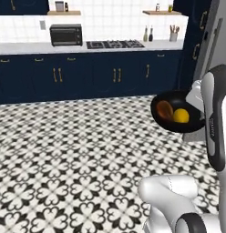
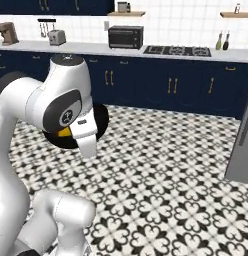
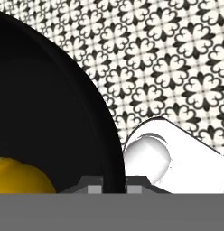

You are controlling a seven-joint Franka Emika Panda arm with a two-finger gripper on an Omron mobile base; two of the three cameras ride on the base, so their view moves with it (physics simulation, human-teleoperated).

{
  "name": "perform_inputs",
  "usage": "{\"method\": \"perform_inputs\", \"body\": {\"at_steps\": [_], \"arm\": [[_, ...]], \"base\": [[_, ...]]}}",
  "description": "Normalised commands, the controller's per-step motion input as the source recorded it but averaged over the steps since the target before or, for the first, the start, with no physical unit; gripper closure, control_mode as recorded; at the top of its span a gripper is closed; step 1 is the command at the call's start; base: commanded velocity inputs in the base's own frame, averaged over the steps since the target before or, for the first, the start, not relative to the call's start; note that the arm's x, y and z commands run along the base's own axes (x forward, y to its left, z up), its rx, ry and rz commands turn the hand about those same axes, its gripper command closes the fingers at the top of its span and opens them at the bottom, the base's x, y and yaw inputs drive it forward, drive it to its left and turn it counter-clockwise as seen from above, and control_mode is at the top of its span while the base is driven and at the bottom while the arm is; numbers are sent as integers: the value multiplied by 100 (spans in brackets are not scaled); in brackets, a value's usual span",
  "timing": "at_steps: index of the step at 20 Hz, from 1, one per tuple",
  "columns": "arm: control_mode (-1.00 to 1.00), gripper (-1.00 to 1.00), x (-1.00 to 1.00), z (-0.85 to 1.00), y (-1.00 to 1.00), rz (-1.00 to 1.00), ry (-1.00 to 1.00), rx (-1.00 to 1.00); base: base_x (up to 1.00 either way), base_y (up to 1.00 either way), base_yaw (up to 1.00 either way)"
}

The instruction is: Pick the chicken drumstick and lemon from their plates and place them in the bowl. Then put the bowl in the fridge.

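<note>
The black bowl [image 1: 172, 124] hangs in the air over the tiled floor, carried at the right side of the left base view. Inside it lie the reddish-brown chicken drumstick [image 1: 164, 109] and the yellow lemon [image 1: 181, 116], side by side. In the hand view my gripper [image 3: 114, 184] is shut on the rim of the bowl [image 3: 50, 113], with the lemon [image 3: 21, 176] at the lower left. In the right base view the bowl [image 2: 102, 120] is mostly hidden behind my arm, and a sliver of lemon [image 2: 64, 133] shows. The grey fridge [image 1: 216, 41] [image 2: 242, 150] stands to the right. The plates are out of view.
Navy cabinets with gold handles [image 1: 87, 75] line the far wall under a counter with a black toaster oven [image 1: 65, 35] and a stove top [image 1: 115, 44]. Open black-and-white patterned floor [image 1: 64, 159] spreads between me and the cabinets.
</note>
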Motion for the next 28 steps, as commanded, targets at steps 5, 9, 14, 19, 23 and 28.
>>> {"method": "perform_inputs", "body": {"at_steps": [5, 9, 14, 19, 23, 28], "arm": [[100, 100, 0, 0, 0, 0, 0, 0], [100, 100, 0, 0, 0, 0, 0, 0], [100, 100, 0, 0, 0, 0, 0, 0], [100, 100, 0, 0, 0, 0, 0, 0], [100, 100, 0, 0, 0, 0, 0, 0], [100, 100, 0, 0, 0, 0, 0, 0]], "base": [[100, 12, 0], [100, 62, -7], [100, 94, -17], [100, 100, -36], [100, 92, -58], [86, 82, -68]]}}
